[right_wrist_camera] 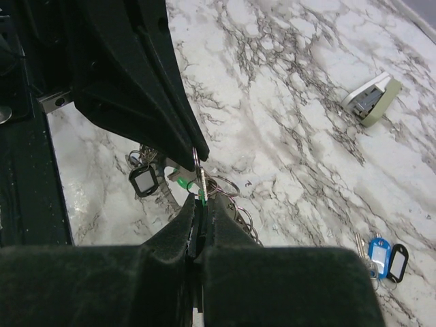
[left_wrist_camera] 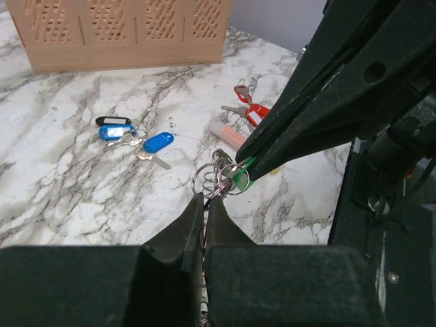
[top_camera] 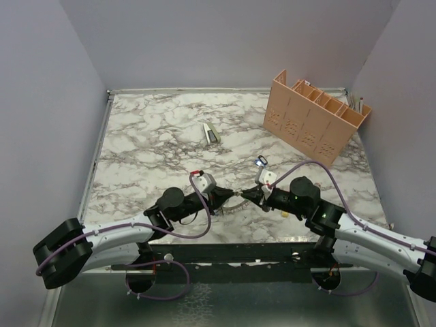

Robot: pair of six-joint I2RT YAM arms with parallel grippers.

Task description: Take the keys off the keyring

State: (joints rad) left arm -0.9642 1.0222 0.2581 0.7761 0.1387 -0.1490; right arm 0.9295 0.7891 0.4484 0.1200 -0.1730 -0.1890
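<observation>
My two grippers meet tip to tip above the near middle of the table. The left gripper (top_camera: 226, 196) (left_wrist_camera: 206, 199) is shut on the keyring (left_wrist_camera: 216, 176), a bunch of grey metal coils that I see edge-on (right_wrist_camera: 195, 162) in the right wrist view. The right gripper (top_camera: 245, 196) (right_wrist_camera: 199, 202) is shut on the green-headed key (right_wrist_camera: 202, 195) (left_wrist_camera: 240, 178), which hangs at the ring. More keys with blue heads (left_wrist_camera: 158, 143) (right_wrist_camera: 378, 251) lie loose on the marble, apart from the ring.
A perforated tan crate (top_camera: 317, 116) stands at the back right. A small white and green object (top_camera: 212, 133) lies mid-table. Keys with red tags (left_wrist_camera: 252, 112) and a pale cylinder (left_wrist_camera: 228, 133) lie near the grippers. A black tag (right_wrist_camera: 142, 182) lies below the ring.
</observation>
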